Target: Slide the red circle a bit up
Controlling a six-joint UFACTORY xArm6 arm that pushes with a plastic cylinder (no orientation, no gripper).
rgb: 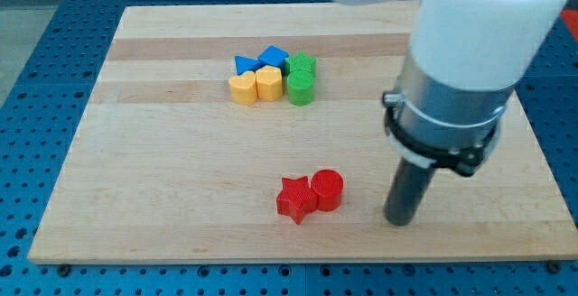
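Note:
The red circle (328, 189) sits on the wooden board (163, 179) near the view's bottom centre. It touches a red star (295, 198) on its left. My tip (398, 221) is on the board to the right of the red circle and slightly lower, apart from it by a gap of about one block width.
A cluster of blocks lies at the view's upper middle: two yellow blocks (242, 88) (269, 84), two blue blocks (245, 63) (274, 57) and two green blocks (301, 87) (302, 65). The arm's white body (470, 34) fills the upper right.

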